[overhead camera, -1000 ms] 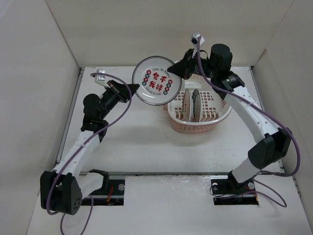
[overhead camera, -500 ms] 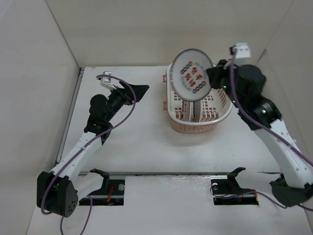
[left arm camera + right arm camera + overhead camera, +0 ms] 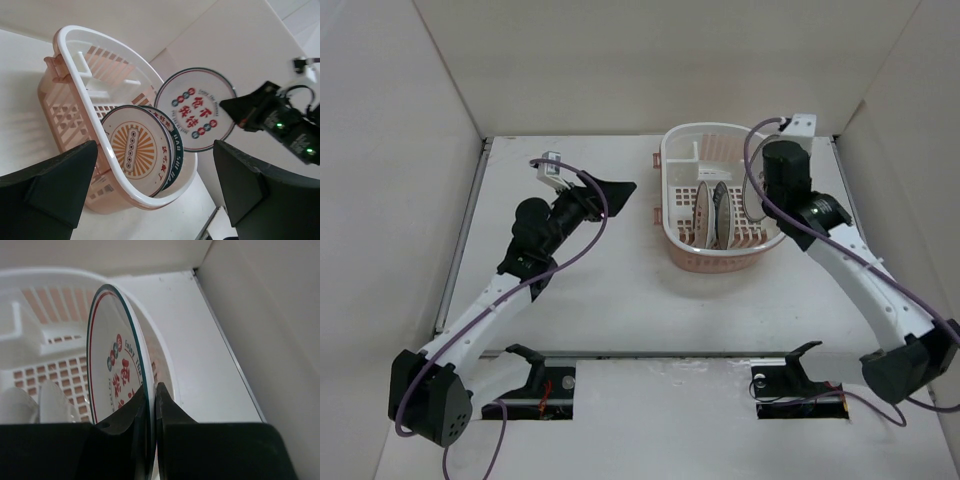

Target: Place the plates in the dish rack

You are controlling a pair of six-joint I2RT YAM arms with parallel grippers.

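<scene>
The dish rack [image 3: 672, 196] stands at the back right of the table, and my left wrist view sees it too [image 3: 75, 55]. Two plates stand on edge in it: the orange sunburst plate [image 3: 132, 150] and, behind it, the green-rimmed plate [image 3: 176, 150]. My right gripper [image 3: 151, 392] is shut on the rim of the plate with red characters [image 3: 112, 365], holding it upright at the rack's right end [image 3: 197, 110]. I cannot tell whether it touches the floor. My left gripper [image 3: 620, 188] hangs open and empty left of the rack.
The rack's small corner compartment [image 3: 45, 335] is at its back left. The right wall [image 3: 270, 315] runs close beside the rack, and the back wall [image 3: 650, 70] is just behind it. Both arm bases sit at the near edge.
My left gripper let go of the red-character plate and opened. The right arm carried that plate from the table's middle rightward to the rack and turned it edge-on at the right end.
</scene>
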